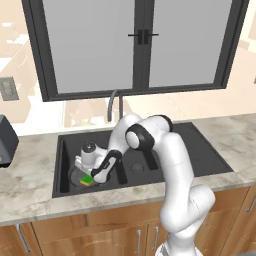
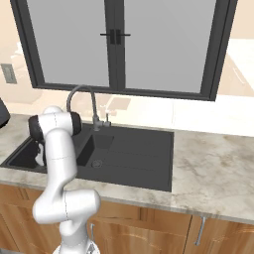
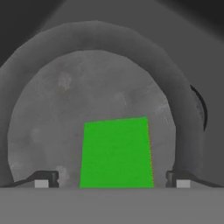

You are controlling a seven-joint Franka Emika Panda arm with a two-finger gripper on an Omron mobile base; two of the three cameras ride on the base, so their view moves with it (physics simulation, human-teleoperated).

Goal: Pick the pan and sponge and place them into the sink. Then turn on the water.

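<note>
The black sink (image 1: 210, 160) has its large basin at the left, and the round dark grey pan (image 1: 75, 176) lies on that basin's floor. The green sponge (image 1: 87, 180) rests flat inside the pan (image 3: 87, 87). My gripper (image 1: 89, 171) reaches down into the basin, right above the sponge (image 3: 116, 153). In the hand view my gripper (image 3: 112, 183) is open, and its fingertips (image 3: 41, 181) stand wide on either side of the sponge with a gap on each side. No stream falls from the grey gooseneck faucet (image 1: 112, 102).
A dark grey appliance (image 1: 6, 140) stands on the counter at the far left. The divider (image 1: 121, 172) separates the large basin from the smaller one, whose drain (image 2: 97, 162) shows. A window (image 1: 135, 45) rises behind the faucet (image 2: 82, 96). Marble counter (image 2: 213, 158) stretches right of the sink.
</note>
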